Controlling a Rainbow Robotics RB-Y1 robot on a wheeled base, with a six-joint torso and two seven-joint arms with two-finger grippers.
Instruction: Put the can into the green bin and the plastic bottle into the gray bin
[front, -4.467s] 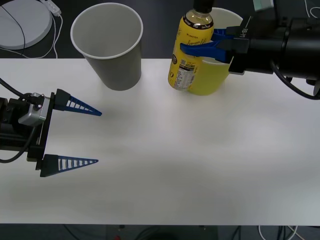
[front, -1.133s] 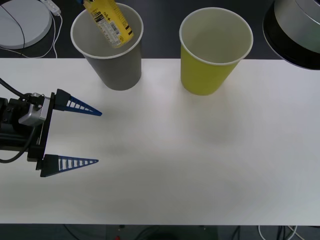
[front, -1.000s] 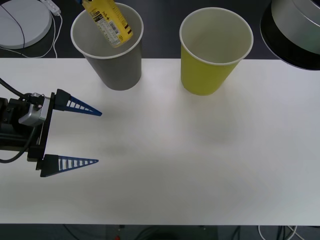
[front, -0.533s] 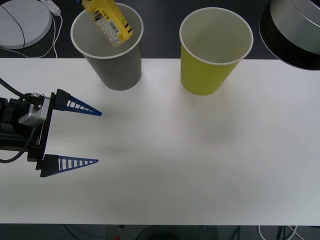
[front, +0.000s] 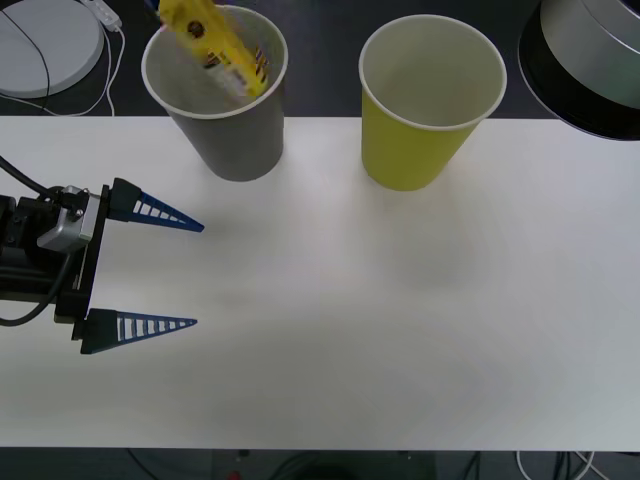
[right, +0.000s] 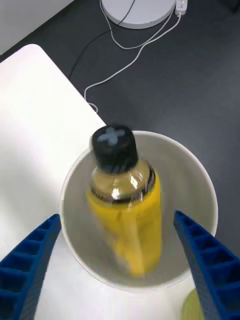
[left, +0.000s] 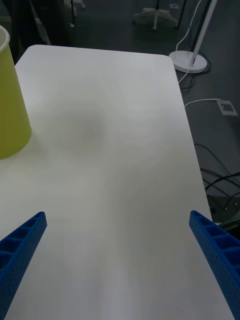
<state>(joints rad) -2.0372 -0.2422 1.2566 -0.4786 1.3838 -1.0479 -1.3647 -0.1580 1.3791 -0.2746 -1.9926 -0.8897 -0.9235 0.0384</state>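
Yellow bottle (right: 125, 210) drops, tilted, into the gray bin (front: 232, 140); right claw (right: 122, 270) released above, should lift clear.

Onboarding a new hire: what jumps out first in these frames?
The yellow plastic bottle, black cap up, blurred and tilted in the mouth of the gray bin, between the open right gripper's fingers. Beside it stands the green bin; the left gripper waits open over the white table.

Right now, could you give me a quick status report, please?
Right gripper open above the gray bin. Plastic bottle inside its mouth, untouched by either finger. Left gripper open, idle over the table. Green bin unobstructed.
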